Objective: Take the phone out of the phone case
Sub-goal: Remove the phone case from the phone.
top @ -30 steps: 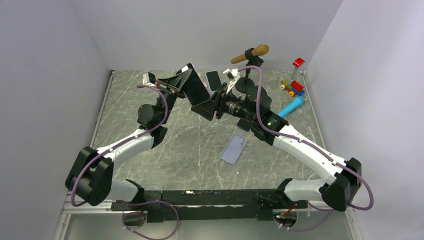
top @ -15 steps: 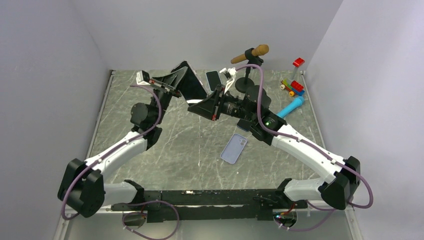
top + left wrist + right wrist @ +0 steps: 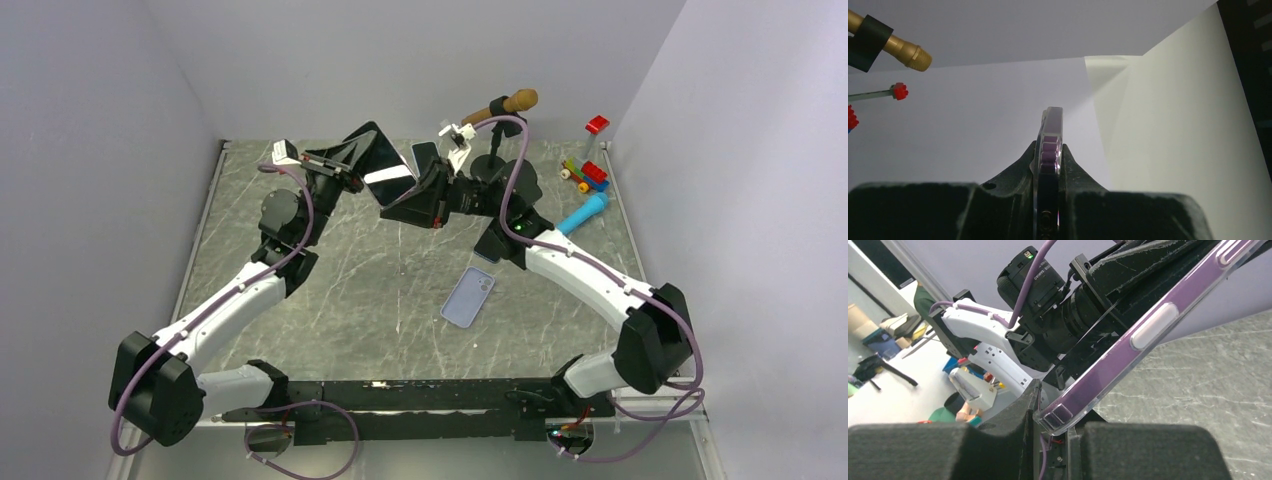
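Clear plastic wraps the purple phone (image 3: 390, 182), and we see it seated in its case (image 3: 1154, 326), held in the air above the back middle of the table (image 3: 300, 300). The left gripper (image 3: 1049, 159) is closed tight on one end, its fingers pressing both flat faces (the phone shows edge-on there). The right gripper (image 3: 1052, 416) is closed on the opposite lower corner, pinching the case rim. The two arms meet over the phone from either side. Well apart, below them on the table, we see a lilac phone (image 3: 468, 297) case lying flat, and a microphone (image 3: 510, 102) stands at the back.
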Robot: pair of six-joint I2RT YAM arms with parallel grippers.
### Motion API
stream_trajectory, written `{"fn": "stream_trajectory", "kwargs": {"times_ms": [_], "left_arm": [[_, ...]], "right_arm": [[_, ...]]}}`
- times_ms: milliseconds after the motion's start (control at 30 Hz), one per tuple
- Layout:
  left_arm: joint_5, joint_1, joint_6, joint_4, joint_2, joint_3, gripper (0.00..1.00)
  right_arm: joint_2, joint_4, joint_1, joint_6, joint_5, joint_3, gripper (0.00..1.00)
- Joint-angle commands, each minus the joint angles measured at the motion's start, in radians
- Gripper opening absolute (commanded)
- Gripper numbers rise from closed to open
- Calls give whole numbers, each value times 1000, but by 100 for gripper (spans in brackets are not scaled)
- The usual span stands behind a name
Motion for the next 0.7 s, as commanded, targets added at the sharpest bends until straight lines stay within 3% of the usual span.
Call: {"fn": "stream_trajectory", "kwargs": {"times_ms": [0,300,533,667], "left_arm": [[166,-64,-195,144,-112,122,0],[197,-70,-208,127,-105,135,0],[197,-73,-184,192,-98,114,0],[240,-78,-180,197,-79,131,0]], "right_arm": [[102,-65,-55,-127,15,39,0],[175,-30,-55,-110,-36,129,0],[169,130,-56,24,-40,3,0],[146,109,-48,34,-50,-15,0]]}}
